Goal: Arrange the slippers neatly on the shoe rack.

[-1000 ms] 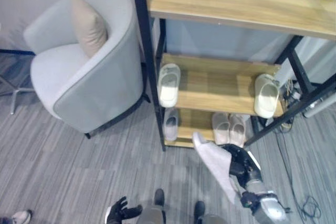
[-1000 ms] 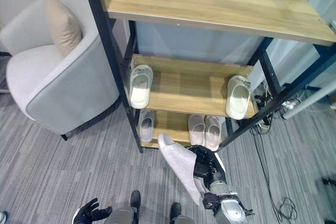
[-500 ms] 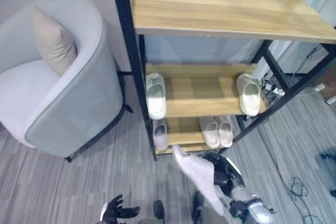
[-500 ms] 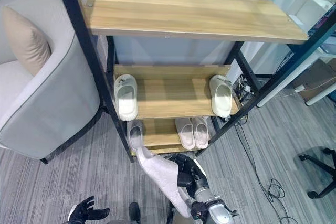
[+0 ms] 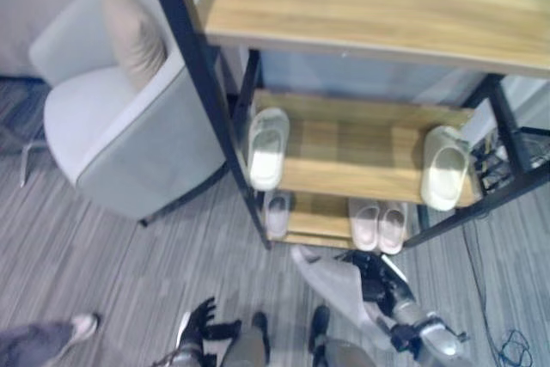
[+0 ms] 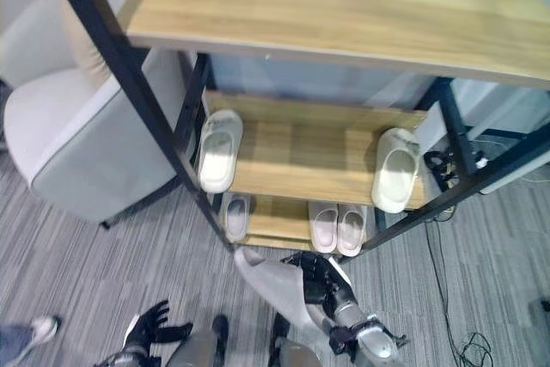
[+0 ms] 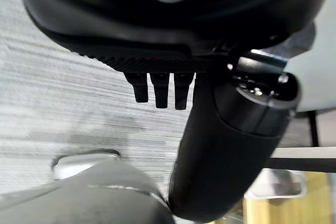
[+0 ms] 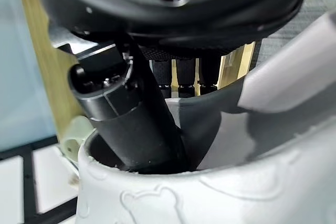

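Head views: shoe rack (image 5: 185,58) w/ black frame & wooden shelves stands in front, grey armchair (image 5: 120,139) w/ beige cushion (image 5: 133,36) to its left. Middle shelf (image 5: 361,152): one cream slipper (image 5: 267,147) at the left end, heel at the front edge, another cream slipper (image 5: 444,166) at the right end, well apart. Bottom shelf (image 6: 275,223): a pale single slipper (image 5: 277,212) by the left post, and a pale pair (image 5: 379,223) side by side further right. Right hand (image 5: 378,279) is low, just in front of the rack's bottom shelf, gripping a grey slipper (image 5: 331,285) off the floor, toe pointing left & up. Left hand (image 5: 202,326) hangs low near the floor (image 5: 103,255), fingers spread, holding nothing. A person's shoe (image 5: 83,326) & trouser leg at the bottom left corner.

L wrist view: left hand (image 7: 157,90) fingers straight, thumb alongside, nothing in it; striped floor past them, bit of the rack's wood at the corner.

R wrist view: right hand (image 8: 136,124) has its thumb pushed inside the grey slipper's (image 8: 220,182) opening, fingers on the far side of the strap – pinched tight. Embossed bear outlines on the slipper's edge. Wooden shelf edge (image 8: 39,77) just behind.
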